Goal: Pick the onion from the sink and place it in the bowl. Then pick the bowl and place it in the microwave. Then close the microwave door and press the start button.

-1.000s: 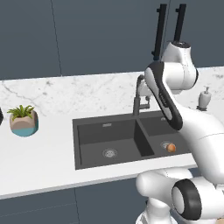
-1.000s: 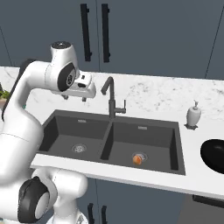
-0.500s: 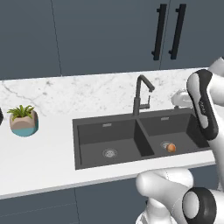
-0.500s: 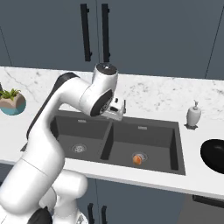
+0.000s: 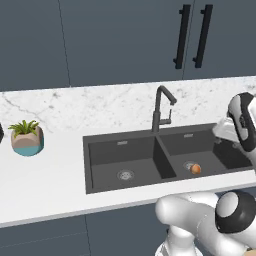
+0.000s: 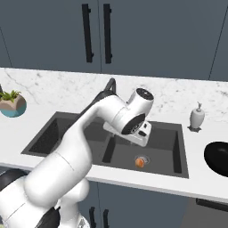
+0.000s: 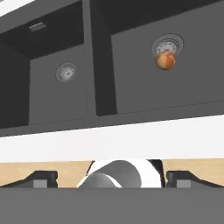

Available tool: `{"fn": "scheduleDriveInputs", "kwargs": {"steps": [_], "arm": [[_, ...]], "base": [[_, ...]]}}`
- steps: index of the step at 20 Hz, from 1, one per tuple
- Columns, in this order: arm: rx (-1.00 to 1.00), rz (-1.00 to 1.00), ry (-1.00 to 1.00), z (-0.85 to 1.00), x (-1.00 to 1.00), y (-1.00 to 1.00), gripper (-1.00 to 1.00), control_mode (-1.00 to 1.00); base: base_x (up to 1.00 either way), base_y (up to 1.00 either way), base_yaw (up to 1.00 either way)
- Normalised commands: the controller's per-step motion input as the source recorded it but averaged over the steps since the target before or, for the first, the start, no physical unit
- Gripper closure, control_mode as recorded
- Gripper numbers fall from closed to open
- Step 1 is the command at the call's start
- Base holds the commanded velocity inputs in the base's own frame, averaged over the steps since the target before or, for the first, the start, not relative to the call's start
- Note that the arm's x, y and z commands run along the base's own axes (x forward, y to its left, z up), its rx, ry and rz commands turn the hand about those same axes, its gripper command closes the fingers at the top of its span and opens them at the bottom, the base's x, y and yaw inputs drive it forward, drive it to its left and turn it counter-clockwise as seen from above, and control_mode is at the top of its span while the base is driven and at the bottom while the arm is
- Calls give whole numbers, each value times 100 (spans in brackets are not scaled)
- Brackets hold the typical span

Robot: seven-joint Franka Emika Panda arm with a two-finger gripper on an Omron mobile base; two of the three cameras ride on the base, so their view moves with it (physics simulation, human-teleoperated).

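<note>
Onion (image 7: 166, 60) on right sink (image 5: 100, 150) basin's drain, bowl (image 6: 217, 156) empty, fingers (image 7: 43, 178) spread apart.

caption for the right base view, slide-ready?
Open gripper poised over the sink, with the onion by the right basin's drain and the bowl waiting on the counter.

Onion (image 5: 196, 169): small round orange-brown ball, on floor of sink's right basin, touching near edge of round steel drain. Sink (image 5: 102, 150): dark grey rectangular double basin set in white bench, dark curved faucet behind divider, one steel drain per basin, left basin bare. Bowl (image 6: 217, 156): shallow, black, upright on bench right of sink, well apart from onion, cut off by frame edge.
</note>
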Motion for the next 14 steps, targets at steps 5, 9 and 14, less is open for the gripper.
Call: {"fn": "scheduleDriveInputs", "kwargs": {"steps": [5,9,14], "arm": [[0,-5,21,-95,33,-12,-100,-100],[0,-1,16,-78,32,-8,-100,-100],[1,-1,0,-42,47,-21,-100,-100]], "base": [[0,0,0],[0,0,0],[0,0,0]]}}
